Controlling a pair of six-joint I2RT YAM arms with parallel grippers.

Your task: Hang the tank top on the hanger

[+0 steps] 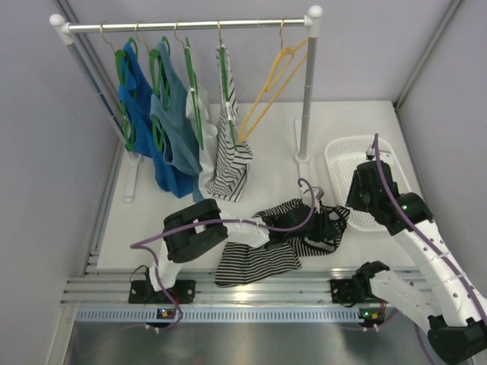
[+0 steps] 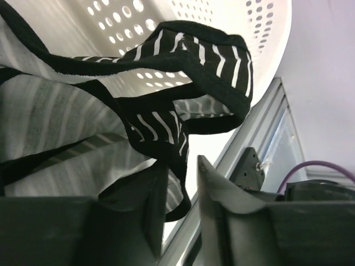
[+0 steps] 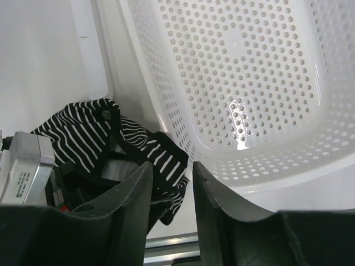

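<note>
The dark striped tank top lies crumpled on the table in front of the arms. Its black-edged straps reach toward the white basket. My left gripper is low in the fabric. In the left wrist view its jaws stand a little apart, with a black edge of the tank top hanging between them, against the left finger. My right gripper hovers over the basket's near-left rim, open and empty, with the tank top to its left. The yellow hanger hangs empty on the rail's right end.
A clothes rack stands at the back with blue tops and a paler striped top on green hangers. The perforated basket sits at the right. Metal rails run along the near edge. Walls close in on both sides.
</note>
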